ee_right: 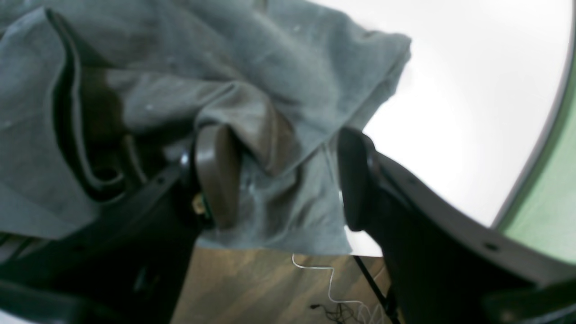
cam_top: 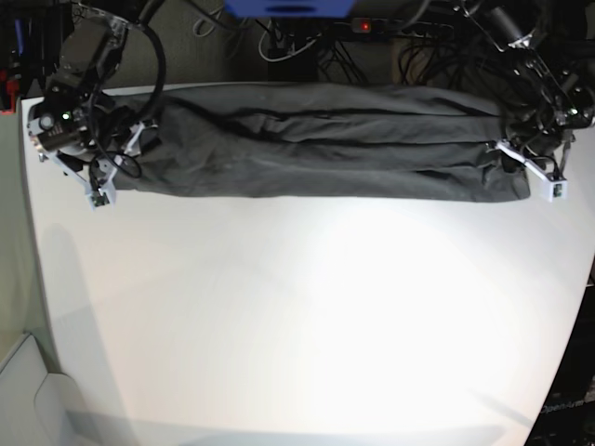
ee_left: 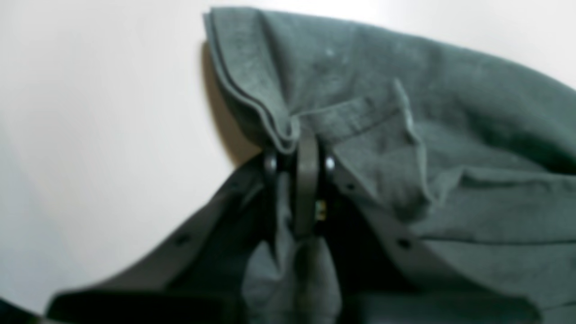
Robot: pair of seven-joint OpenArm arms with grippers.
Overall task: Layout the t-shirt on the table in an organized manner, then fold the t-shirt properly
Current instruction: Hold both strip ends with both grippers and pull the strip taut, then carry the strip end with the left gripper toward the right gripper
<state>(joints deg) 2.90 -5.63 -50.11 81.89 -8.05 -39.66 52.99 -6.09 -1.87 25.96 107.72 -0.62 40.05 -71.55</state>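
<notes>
Mid-fold, our left gripper [ee_left: 300, 157] pinches the shirt [cam_top: 316, 139] edge; our right gripper [ee_right: 288, 180] gapes around cloth and must close before lifting.

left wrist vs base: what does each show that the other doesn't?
Only the left wrist view: the left gripper seen close, its jaws pinched shut on a folded, hemmed edge of the t-shirt.

Only the base view: the whole t-shirt stretched into a long band along the far edge of the table, an arm at each end, including the right gripper, plus the cables behind the table.

Both: the dark grey t-shirt, the white table, and the left gripper at the shirt's end.
</notes>
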